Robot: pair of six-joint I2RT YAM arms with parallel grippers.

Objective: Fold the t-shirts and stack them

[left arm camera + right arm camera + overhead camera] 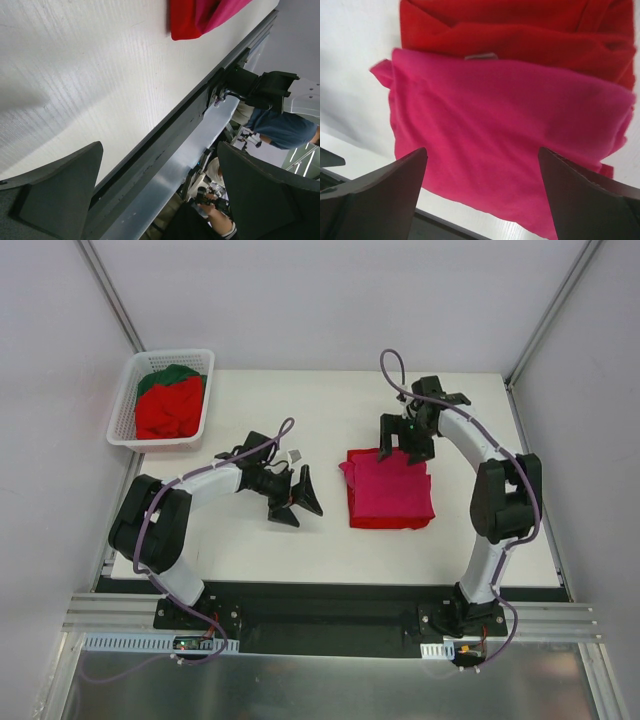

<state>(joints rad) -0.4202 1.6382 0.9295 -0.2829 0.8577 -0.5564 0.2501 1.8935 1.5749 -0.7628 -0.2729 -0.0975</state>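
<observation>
A folded magenta-pink t-shirt (385, 483) lies on a folded red t-shirt (390, 519) in the middle-right of the table. The right wrist view shows the pink shirt (510, 135) over the red one (520, 35). My right gripper (406, 444) is open and empty, just above the far edge of this stack. My left gripper (297, 498) is open and empty above bare table, left of the stack. Its wrist view shows a corner of the stack (200, 17). More red shirts (168, 408) and a dark green one (165, 376) lie crumpled in the white basket (125, 436).
The white lattice basket stands at the far left corner of the white table (330, 410). A metal rail (330, 618) runs along the near edge. Grey walls enclose the table at the back and sides.
</observation>
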